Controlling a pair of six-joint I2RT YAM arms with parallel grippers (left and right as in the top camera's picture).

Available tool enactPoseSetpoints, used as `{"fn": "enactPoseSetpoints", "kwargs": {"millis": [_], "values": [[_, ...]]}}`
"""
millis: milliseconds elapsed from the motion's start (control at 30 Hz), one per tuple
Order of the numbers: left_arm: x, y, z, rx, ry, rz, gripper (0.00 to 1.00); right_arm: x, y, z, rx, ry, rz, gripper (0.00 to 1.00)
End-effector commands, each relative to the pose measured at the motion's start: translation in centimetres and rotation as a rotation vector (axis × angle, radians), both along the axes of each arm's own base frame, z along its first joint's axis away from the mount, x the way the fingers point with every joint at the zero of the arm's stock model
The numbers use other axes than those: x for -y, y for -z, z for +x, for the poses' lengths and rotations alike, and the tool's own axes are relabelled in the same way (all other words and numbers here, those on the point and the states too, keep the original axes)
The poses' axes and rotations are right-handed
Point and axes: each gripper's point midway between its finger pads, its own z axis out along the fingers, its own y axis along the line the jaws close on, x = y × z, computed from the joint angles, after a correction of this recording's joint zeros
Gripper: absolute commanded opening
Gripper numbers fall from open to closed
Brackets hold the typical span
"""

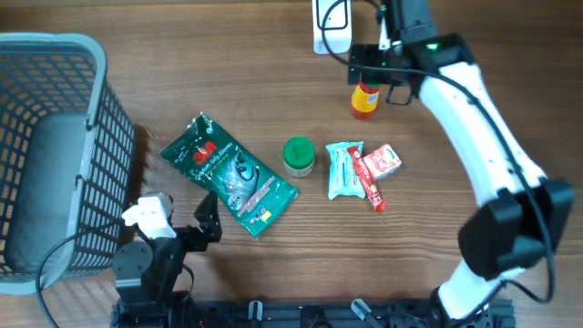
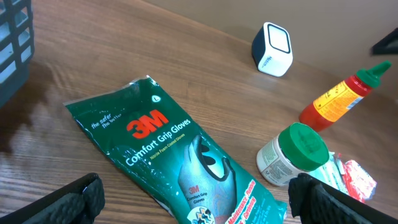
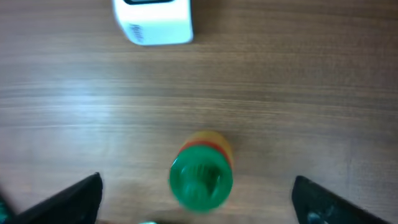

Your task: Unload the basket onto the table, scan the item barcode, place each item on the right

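Two black fingers (image 3: 62, 200) of the right gripper (image 1: 381, 75) sit in the lower corners of the right wrist view, spread wide and holding nothing. Between them, clear of both, stands the small upright squeeze bottle (image 3: 200, 174): a smooth red-orange plastic body with a yellow label and a green ribbed nozzle cap, blurred in this view. The white rounded box of the barcode scanner (image 1: 332, 27), with its dark face, sits at the top edge of the overhead frame. The bottle is near it, just to its lower right and not touching it.

The brown wooden table (image 1: 182, 73) shows a fine straight grain. At mid-frame lie a glossy, crinkled green plastic packet of 3M gloves (image 1: 230, 173), a white round jar with a green lid (image 1: 298, 157), a pale teal sachet (image 1: 343, 169) and a red wrapped packet (image 1: 378, 166). A grey plastic mesh basket (image 1: 91, 46) fills the left side. The left gripper (image 2: 199, 202) is spread wide at the packet's lower end, gripping nothing.
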Motion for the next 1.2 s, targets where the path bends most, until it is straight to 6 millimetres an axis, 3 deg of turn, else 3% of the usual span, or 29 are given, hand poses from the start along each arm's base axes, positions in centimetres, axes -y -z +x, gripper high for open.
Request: {"fn": "enactPoseSetpoints", "kwargs": {"millis": [0, 167, 367, 433, 533, 700, 867, 1000, 1167], "values": [[0.0, 0.1, 0.0, 0.001, -0.004, -0.005, 1.0, 1.5, 2.9, 0.8, -0.036, 0.07, -0.087, 0.85], [0.0, 0.1, 0.0, 0.001, -0.004, -0.005, 1.0, 1.1, 3.6, 0.9, -0.052, 0.053, -0.076, 0.79], [0.0, 0.1, 0.0, 0.001, -0.004, -0.005, 1.0, 0.8, 5.2, 0.4, -0.106, 0.039, -0.067, 0.64], [0.0, 0.1, 0.0, 0.001, -0.004, -0.005, 1.0, 0.8, 5.9, 0.1, -0.129, 0.047, -0.071, 0.49], [0.0, 0.1, 0.0, 0.001, -0.004, -0.005, 1.0, 0.9, 6.0, 0.2, -0.13, 0.106, -0.045, 0.47], [0.0, 0.1, 0.0, 0.001, -0.004, -0.005, 1.0, 1.1, 6.2, -0.4, -0.155, 0.305, 0.047, 0.42], [0.0, 0.2, 0.0, 0.0, -0.004, -0.005, 1.0, 3.2, 5.5, -2.4, -0.186, 0.75, 0.129, 0.38], [0.0, 0.2, 0.0, 0.0, -0.004, -0.005, 1.0, 3.5, 5.1, -3.8, -0.207, 0.965, 0.211, 0.39], [0.0, 0.2, 0.0, 0.0, -0.004, -0.005, 1.0, 3.5, 4.6, -4.4, -0.208, 1.073, 0.257, 0.76]]}}
